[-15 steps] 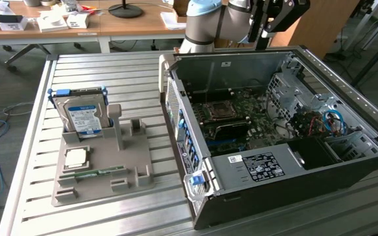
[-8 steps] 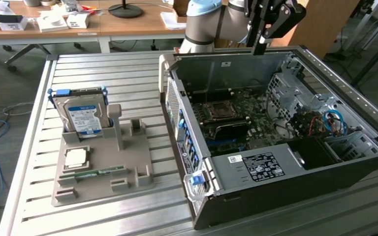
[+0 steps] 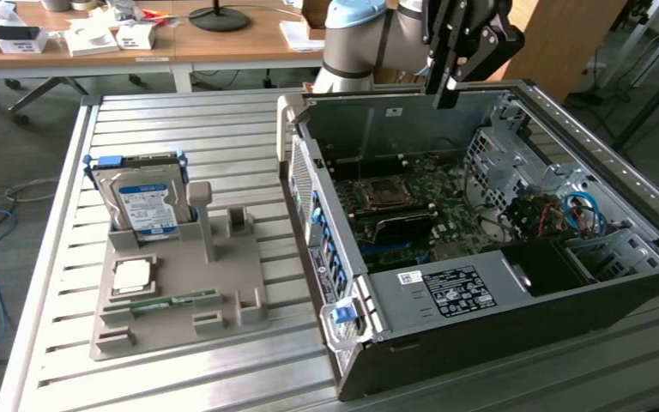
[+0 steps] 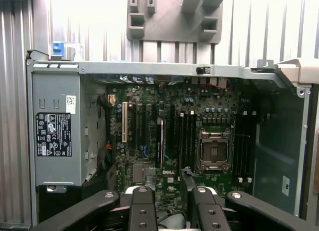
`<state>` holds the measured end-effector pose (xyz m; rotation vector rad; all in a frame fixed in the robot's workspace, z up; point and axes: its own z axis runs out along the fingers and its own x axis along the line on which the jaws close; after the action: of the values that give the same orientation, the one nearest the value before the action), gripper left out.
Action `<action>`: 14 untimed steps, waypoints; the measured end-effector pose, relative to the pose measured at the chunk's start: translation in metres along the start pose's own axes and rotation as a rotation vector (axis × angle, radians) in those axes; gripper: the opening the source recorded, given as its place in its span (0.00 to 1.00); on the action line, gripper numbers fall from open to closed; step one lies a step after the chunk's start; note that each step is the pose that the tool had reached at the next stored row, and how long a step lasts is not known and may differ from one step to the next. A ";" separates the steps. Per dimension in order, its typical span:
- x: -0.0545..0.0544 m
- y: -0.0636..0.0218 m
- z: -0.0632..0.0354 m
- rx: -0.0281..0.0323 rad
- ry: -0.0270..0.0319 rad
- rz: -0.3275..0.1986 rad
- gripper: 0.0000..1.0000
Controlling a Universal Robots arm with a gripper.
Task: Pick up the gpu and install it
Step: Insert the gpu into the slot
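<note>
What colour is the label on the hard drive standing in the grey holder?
Blue and white; the hard drive shows best in the exterior view.

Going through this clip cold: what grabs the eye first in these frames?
The open computer case lying on its side on the slatted metal table, at the exterior view's right, with its motherboard exposed. The gripper hangs above the case's far edge, holding nothing. At the exterior view's left, a grey parts holder keeps a silver hard drive with a blue label standing upright.
</note>
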<state>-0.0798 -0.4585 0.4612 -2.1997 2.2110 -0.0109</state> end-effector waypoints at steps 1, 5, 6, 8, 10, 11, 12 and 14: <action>0.000 0.0000 0.0018 -0.0003 0.0001 0.000 0.34; 0.000 0.0002 0.0091 -0.0020 -0.0001 0.000 0.34; 0.000 0.0002 0.0110 -0.0026 0.0000 0.000 0.34; 0.000 0.0003 0.0145 -0.0039 0.0001 0.000 0.34; 0.000 0.0004 0.0182 -0.0051 0.0000 0.000 0.34; 0.000 0.0004 0.0199 -0.0057 0.0001 0.000 0.34; 0.000 0.0004 0.0217 -0.0064 -0.0001 0.000 0.34; 0.000 0.0005 0.0250 -0.0084 -0.0001 0.000 0.34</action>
<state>-0.0797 -0.4585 0.4362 -2.2039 2.2152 -0.0015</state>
